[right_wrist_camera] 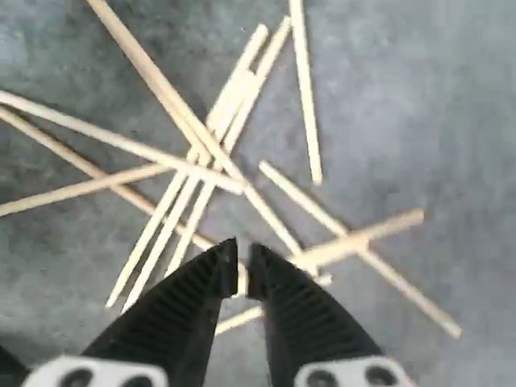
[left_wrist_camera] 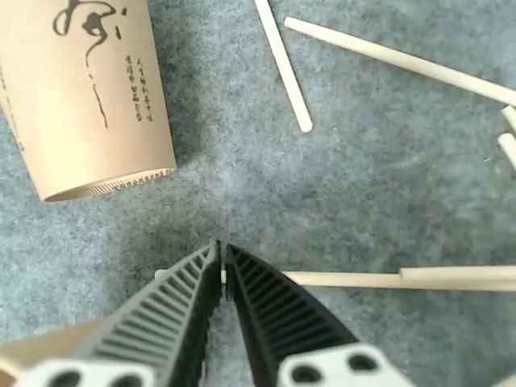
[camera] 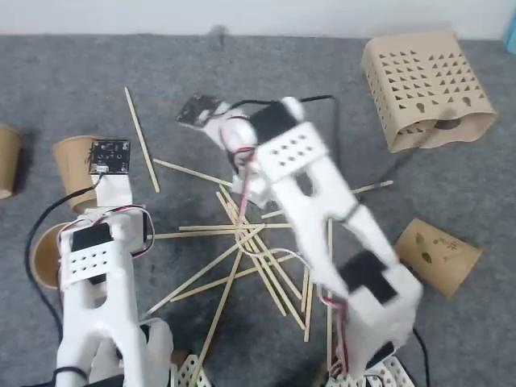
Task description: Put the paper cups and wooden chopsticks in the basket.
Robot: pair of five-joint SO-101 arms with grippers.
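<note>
The left gripper (left_wrist_camera: 223, 250) and right gripper (right_wrist_camera: 243, 246) are each seen all but closed, with nothing held. Chopsticks (camera: 205, 231) are strewn between the arms, cups (camera: 438, 255) are laid around them, and the basket (camera: 423, 85) is tipped over at the far right.

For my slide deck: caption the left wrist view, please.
Left gripper, fingers shut, over a chopstick on grey carpet, paper cup nearby.

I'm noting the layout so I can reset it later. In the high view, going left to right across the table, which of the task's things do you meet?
paper cup at the left edge → next paper cup → chopstick pile → tipped paper cup
</note>
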